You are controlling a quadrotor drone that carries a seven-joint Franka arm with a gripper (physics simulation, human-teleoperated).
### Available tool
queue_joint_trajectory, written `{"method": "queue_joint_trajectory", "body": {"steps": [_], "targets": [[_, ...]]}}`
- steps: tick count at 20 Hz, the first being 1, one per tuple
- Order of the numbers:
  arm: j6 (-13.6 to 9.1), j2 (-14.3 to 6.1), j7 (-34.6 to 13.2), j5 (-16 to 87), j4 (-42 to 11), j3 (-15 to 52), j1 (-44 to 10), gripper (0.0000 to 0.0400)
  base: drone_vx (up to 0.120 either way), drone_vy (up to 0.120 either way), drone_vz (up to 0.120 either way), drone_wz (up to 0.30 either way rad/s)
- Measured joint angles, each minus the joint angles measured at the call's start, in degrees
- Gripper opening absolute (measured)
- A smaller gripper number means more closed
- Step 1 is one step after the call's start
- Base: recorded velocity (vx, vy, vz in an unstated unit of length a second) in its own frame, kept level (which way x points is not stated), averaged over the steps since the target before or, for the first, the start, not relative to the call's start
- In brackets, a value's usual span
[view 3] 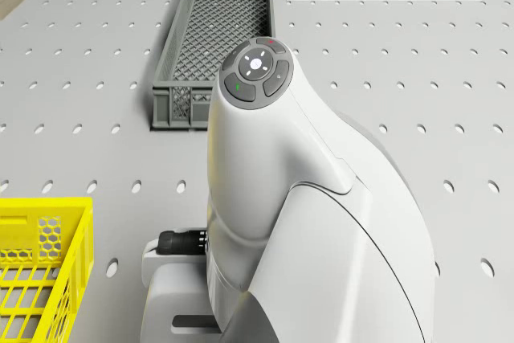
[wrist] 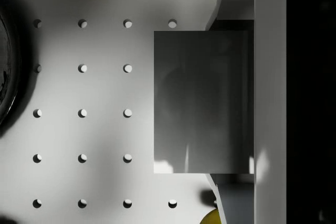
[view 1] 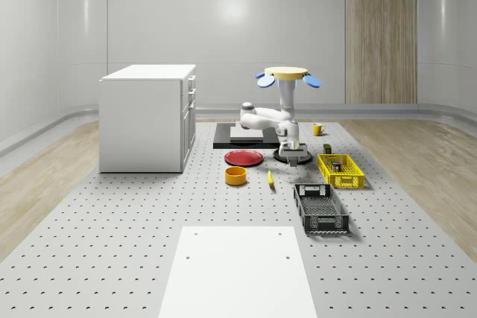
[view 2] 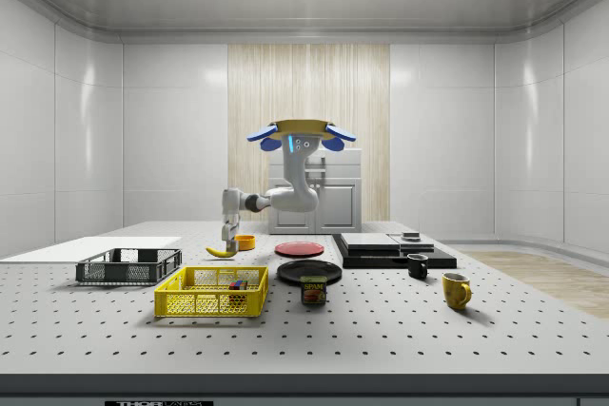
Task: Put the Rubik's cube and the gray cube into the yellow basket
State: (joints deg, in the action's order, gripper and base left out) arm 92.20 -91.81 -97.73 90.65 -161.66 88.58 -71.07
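Note:
The drone (view 1: 289,74) hovers over the middle of the table, its white arm (view 3: 273,198) reaching down. The gripper (view 1: 297,156) (view 2: 229,233) hangs a little above the table by the black plate (view 1: 285,159), just off the yellow basket's (view 1: 356,181) end on the whole-scene view's left. It is shut on the gray cube (wrist: 202,102), which looms close in the wrist view, well above the perforated surface. The Rubik's cube (view 2: 236,284) lies inside the yellow basket (view 2: 195,303) (view 3: 40,279).
A dark mesh crate (view 1: 320,208) (view 3: 217,30) stands nearer the front, beside the basket. A red plate (view 1: 244,157), orange bowl (view 1: 235,176) and banana (view 1: 270,178) lie toward the whole-scene view's left. A white cabinet (view 1: 145,117), black platform (view 1: 246,138), can (view 2: 313,290) and mugs (view 2: 457,290) stand around.

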Motion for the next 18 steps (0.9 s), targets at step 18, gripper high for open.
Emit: {"method": "queue_joint_trajectory", "body": {"steps": [18], "targets": [[0.26,-0.62,0.03,-1.19,-0.02,1.04,0.03,0.0250,0.000,0.102,0.011,0.000]]}}
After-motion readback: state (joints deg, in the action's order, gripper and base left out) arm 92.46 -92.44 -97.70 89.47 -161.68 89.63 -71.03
